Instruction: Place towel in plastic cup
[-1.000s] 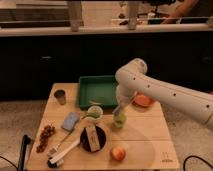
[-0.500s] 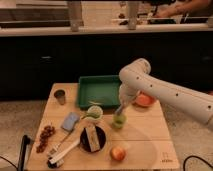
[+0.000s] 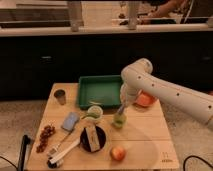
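Camera view: a white robot arm point(image 3: 170, 90) reaches in from 3 o'clock across a light wooden table point(image 3: 145, 145), its elbow bending above the table's far side and its forearm pointing down to the gripper point(image 3: 120, 111), which sits directly over a small translucent green plastic cup point(image 3: 119, 120) near the table's centre. Whether the fingers are parted or closed cannot be told, and the towel itself cannot be made out at the cup's mouth. At 12 o'clock from the cup lies a rectangular green plastic tray point(image 3: 100, 90), and at 3 o'clock from the tray an orange bowl-like object point(image 3: 146, 100) shows partly behind the arm. Just at 9 o'clock from the cup stands a pale green mug point(image 3: 94, 113); at 7 o'clock from the cup a black round plate point(image 3: 93, 139) carries a tan wedge-shaped item. A red-and-yellow apple point(image 3: 118, 153) rests at 6 o'clock from the cup, near the table's front edge. A blue sponge point(image 3: 70, 121) lies at 9 o'clock from the mug, a small grey metal cup point(image 3: 60, 96) stands at the table's far left corner, a cluster of dark red grapes point(image 3: 45, 137) sits at the left edge, and a white-handled utensil point(image 3: 64, 152) lies at 8 o'clock from the plate.
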Robot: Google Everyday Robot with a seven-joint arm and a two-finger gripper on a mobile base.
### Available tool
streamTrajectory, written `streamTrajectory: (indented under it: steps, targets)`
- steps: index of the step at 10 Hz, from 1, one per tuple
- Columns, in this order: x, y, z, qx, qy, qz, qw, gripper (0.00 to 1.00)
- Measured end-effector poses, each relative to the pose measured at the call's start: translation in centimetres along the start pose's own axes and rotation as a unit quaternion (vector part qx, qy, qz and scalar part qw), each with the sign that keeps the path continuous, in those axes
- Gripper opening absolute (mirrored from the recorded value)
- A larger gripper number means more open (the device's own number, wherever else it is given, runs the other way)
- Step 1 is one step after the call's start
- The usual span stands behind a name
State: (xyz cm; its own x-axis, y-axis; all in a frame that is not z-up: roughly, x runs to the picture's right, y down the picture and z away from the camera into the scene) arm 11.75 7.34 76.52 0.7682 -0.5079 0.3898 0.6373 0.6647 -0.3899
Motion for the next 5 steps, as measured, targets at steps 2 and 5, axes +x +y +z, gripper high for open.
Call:
streamTrajectory:
  steps: [2, 5]
  targets:
    - [-0.4, -0.2, 0.4, -0.003, -0.003, -0.002, 1.0, 0.31]
    - [-0.8, -0.1, 1.4, -0.007, -0.012, -0.001, 0.9999, 0.62]
